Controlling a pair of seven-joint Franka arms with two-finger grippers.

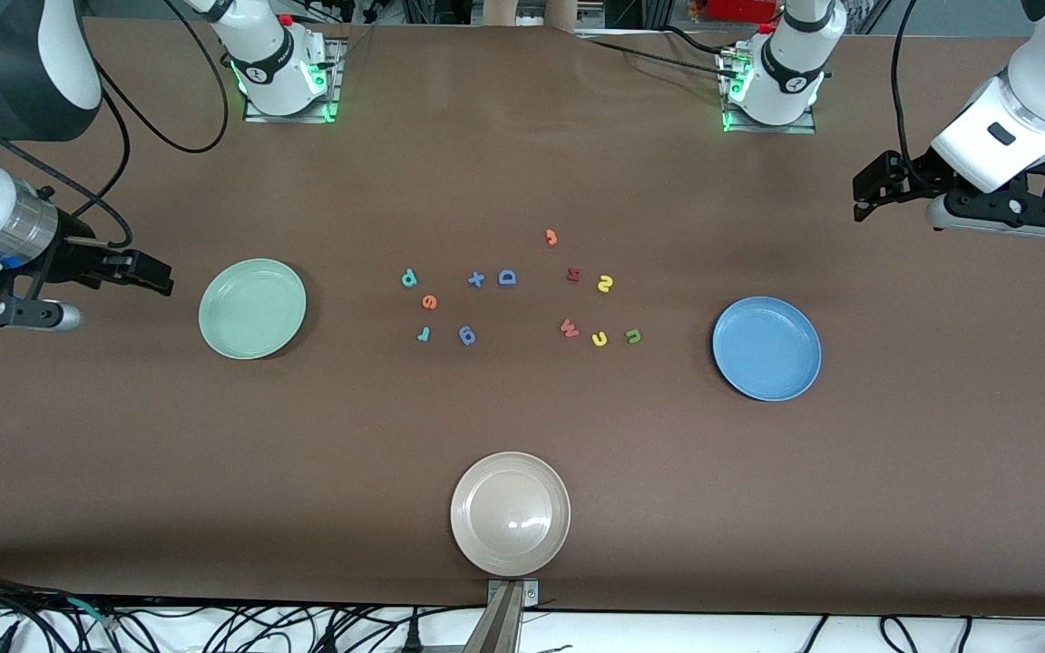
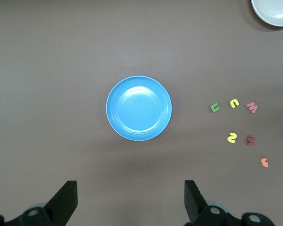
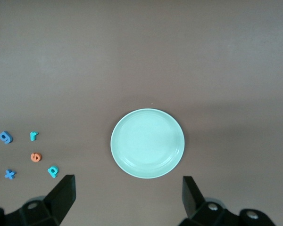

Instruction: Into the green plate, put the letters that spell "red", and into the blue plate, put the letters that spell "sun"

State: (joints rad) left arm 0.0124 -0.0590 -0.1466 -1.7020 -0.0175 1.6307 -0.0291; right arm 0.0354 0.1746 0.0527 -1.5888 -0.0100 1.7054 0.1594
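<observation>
Both grippers' fingers are spread wide, holding nothing. You pinch the light, soft orange "e" point(image 1: 429, 302) at its three and nine o'clock edges.

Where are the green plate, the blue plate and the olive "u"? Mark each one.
green plate point(image 1: 252, 308): front view, point on its bare middle.
blue plate point(image 1: 766, 348): front view, point on its bare middle.
olive "u" point(image 1: 633, 336): front view, point on the letter's curve.
</observation>
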